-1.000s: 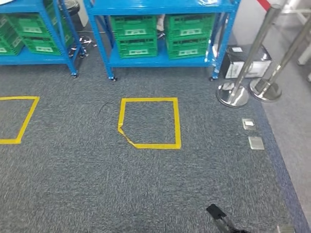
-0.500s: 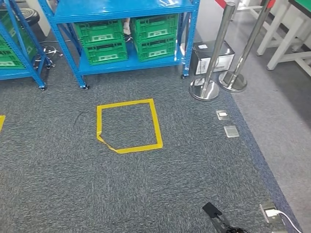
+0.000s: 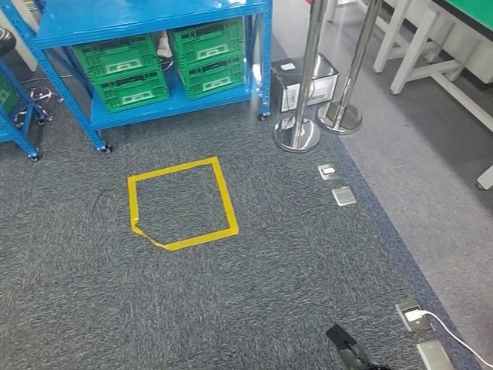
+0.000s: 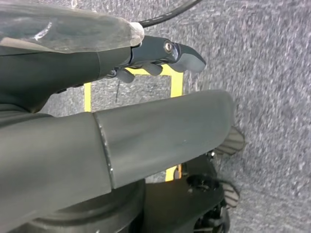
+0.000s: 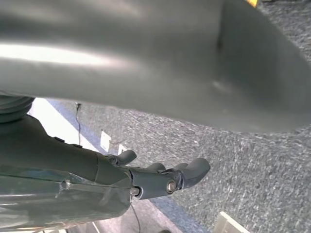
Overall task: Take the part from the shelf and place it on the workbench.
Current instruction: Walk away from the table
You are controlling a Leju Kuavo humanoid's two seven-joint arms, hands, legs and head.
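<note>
Both hands hang empty over grey carpet, the left hand and right hand (fingers loosely extended); blue shelf holds green crates.

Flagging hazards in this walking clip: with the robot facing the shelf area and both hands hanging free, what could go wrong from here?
1. A white cable runs from a floor socket near the robot's right; a foot could snag it.
2. The stanchion bases stand beside the blue shelf; a wide approach might clip them.
3. Both hands are empty, so the part is not yet taken.
</note>
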